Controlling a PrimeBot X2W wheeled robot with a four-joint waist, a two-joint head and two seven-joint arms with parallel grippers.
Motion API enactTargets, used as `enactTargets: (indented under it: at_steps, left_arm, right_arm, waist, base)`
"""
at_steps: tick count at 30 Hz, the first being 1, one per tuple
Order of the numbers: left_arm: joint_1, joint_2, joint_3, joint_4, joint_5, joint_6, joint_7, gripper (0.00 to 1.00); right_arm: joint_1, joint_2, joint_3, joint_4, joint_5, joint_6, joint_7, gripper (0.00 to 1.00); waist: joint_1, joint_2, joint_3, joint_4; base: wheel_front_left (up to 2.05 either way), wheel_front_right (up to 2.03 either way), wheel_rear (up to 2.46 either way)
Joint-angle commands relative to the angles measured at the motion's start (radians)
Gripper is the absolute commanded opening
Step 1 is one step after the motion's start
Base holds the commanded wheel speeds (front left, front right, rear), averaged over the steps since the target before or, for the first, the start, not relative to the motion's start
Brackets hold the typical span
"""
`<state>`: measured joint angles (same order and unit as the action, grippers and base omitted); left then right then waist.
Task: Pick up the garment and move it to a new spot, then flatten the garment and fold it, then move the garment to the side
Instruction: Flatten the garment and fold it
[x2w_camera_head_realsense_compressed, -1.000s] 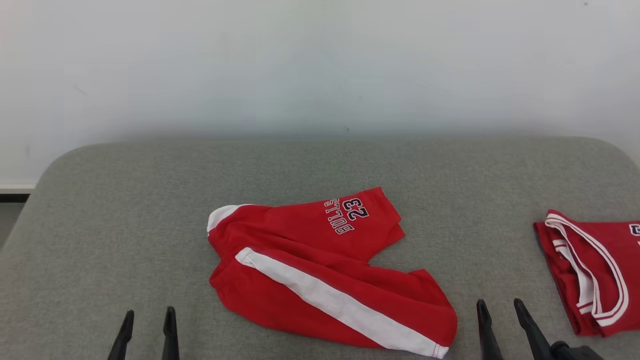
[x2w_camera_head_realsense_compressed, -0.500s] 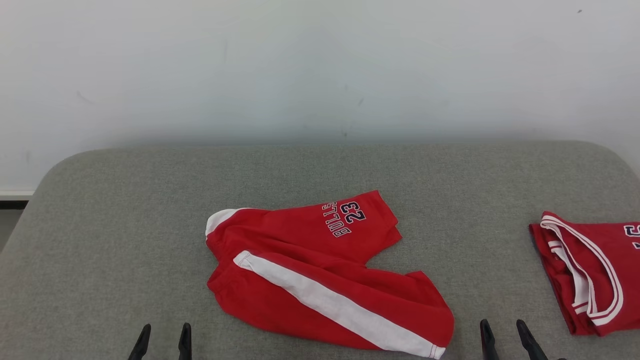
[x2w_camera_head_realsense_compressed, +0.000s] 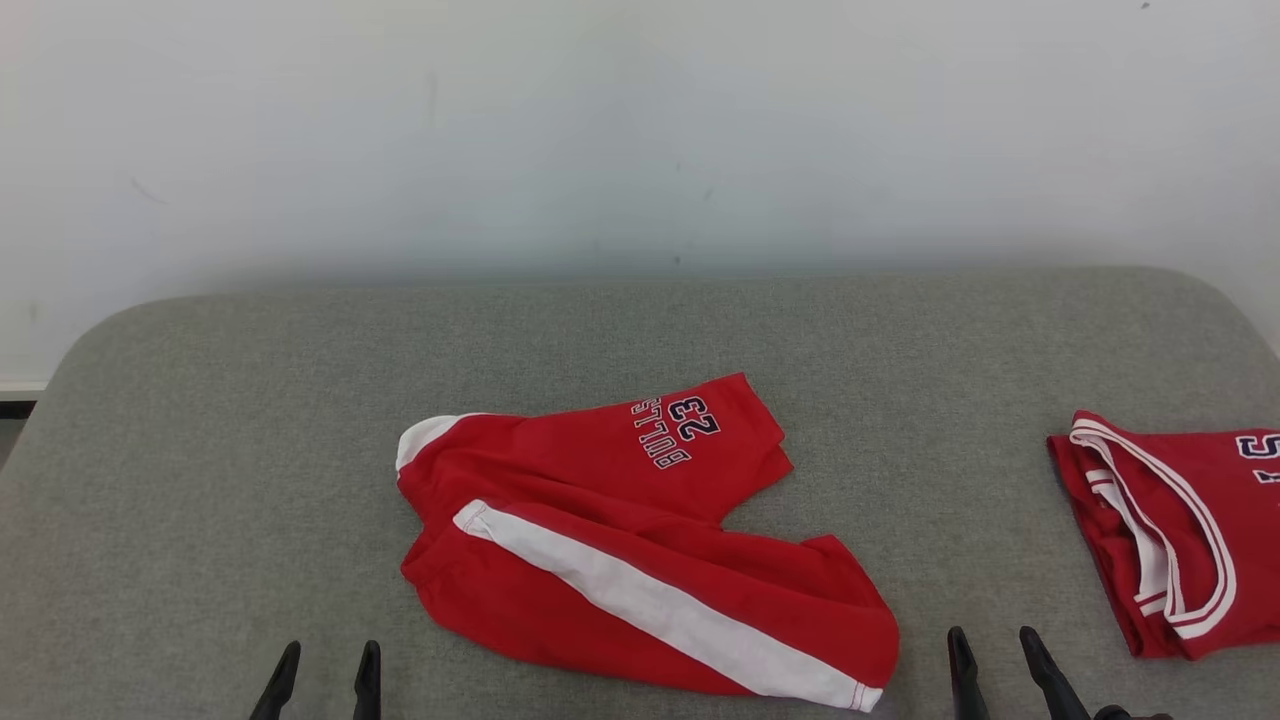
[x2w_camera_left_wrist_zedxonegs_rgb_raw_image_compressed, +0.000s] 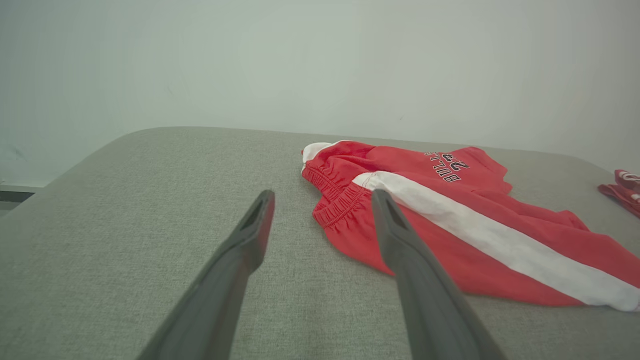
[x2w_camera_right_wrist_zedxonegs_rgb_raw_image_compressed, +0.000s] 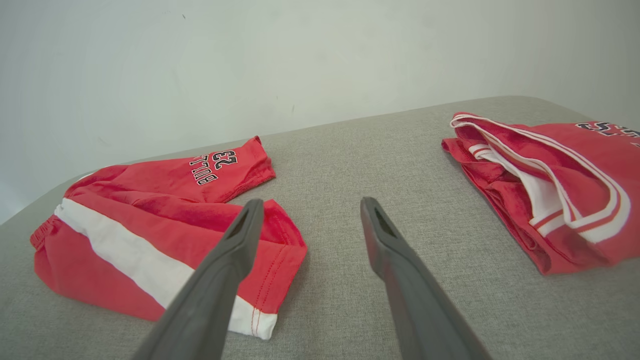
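The garment (x2w_camera_head_realsense_compressed: 560, 470) is a pair of red shorts with a white side stripe and a "BULLS 23" print. It lies crumpled, one leg over the other, at the middle of the grey padded table (x2w_camera_head_realsense_compressed: 250, 420). My left gripper (x2w_camera_head_realsense_compressed: 330, 655) stands open at the near edge, to the left of the waistband and apart from it. In the left wrist view the garment (x2w_camera_left_wrist_zedxonegs_rgb_raw_image_compressed: 450, 210) lies just right of and beyond the open left gripper (x2w_camera_left_wrist_zedxonegs_rgb_raw_image_compressed: 322, 195). My right gripper (x2w_camera_head_realsense_compressed: 990, 640) is open too, just right of the stripe's hem. In the right wrist view the right gripper (x2w_camera_right_wrist_zedxonegs_rgb_raw_image_compressed: 311, 202) hovers beside the garment's (x2w_camera_right_wrist_zedxonegs_rgb_raw_image_compressed: 140, 200) leg end.
A second red garment with white trim (x2w_camera_head_realsense_compressed: 1170, 530) lies folded at the table's right edge, also seen as the folded red garment (x2w_camera_right_wrist_zedxonegs_rgb_raw_image_compressed: 550, 190) in the right wrist view. A pale wall (x2w_camera_head_realsense_compressed: 640, 130) rises behind the table. Bare grey surface stretches left of and behind the shorts.
The head camera has shifted a little. Both grippers' fingertips now show lower at the view's bottom edge than a second ago. The garment lies as before.
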<state>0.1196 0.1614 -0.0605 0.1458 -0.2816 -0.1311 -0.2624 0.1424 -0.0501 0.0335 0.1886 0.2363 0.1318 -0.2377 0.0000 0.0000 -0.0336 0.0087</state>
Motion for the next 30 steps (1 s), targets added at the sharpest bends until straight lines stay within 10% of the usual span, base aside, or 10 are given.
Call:
enactTargets:
  at_steps: [1,30]
  left_arm:
    - [-0.015,0.005,-0.005,0.000,0.000,0.001,-0.003,1.00]
    - [-0.588,0.211,-0.430,0.499,-0.190,0.002,0.125,1.00]
  right_arm:
    - [-0.010,0.000,0.003,0.003,0.002,-0.002,-0.003,1.00]
    - [-0.091,0.000,0.141,0.033,0.006,-0.002,-0.007,1.00]
  waist:
    - [0.0000,0.0000,0.002,-0.002]
    - [0.0000,0.0000,0.137,-0.119]
  base:
    - [0.00,0.00,0.00]
    - [0.00,0.00,0.00]
